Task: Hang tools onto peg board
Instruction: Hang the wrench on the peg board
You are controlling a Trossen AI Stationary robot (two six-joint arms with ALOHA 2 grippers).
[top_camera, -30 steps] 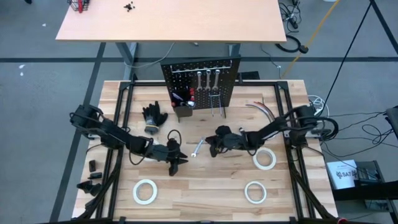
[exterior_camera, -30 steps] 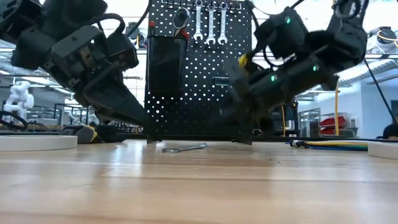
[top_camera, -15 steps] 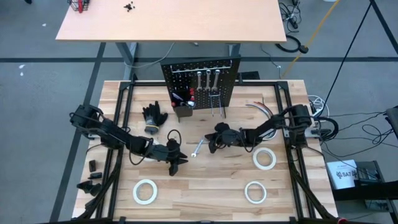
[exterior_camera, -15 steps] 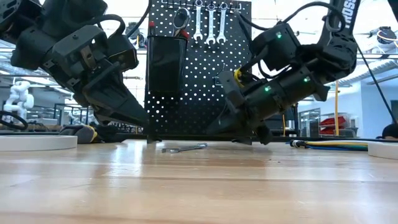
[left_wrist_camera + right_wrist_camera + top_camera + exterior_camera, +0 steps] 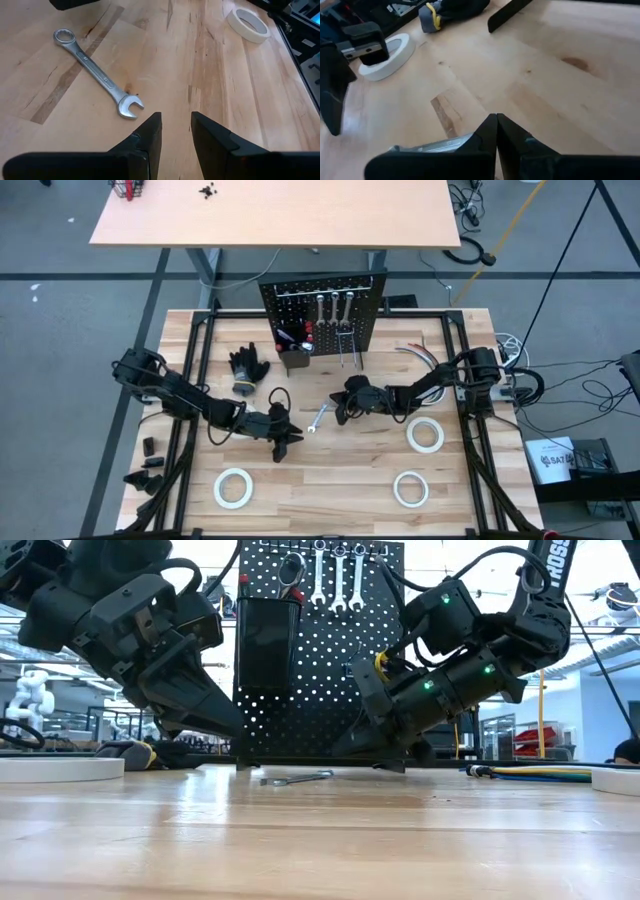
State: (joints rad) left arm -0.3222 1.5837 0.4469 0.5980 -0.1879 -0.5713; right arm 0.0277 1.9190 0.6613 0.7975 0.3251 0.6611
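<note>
A silver wrench (image 5: 317, 418) lay flat on the wooden tabletop (image 5: 330, 470), in front of the upright peg board (image 5: 322, 310). The right gripper (image 5: 341, 417) sat low at its right end, jaws pressed together. The left gripper (image 5: 284, 442) hovered nearby, jaws narrowly parted, holding nothing.

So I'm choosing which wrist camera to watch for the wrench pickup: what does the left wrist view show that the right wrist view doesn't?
Only the left wrist view shows the whole silver wrench lying flat on the wooden table, ahead of the left gripper, whose fingers stand apart. Only the right wrist view shows the black glove; it also shows the right gripper, shut just above a sliver of the wrench. Each shows a white tape roll.
</note>
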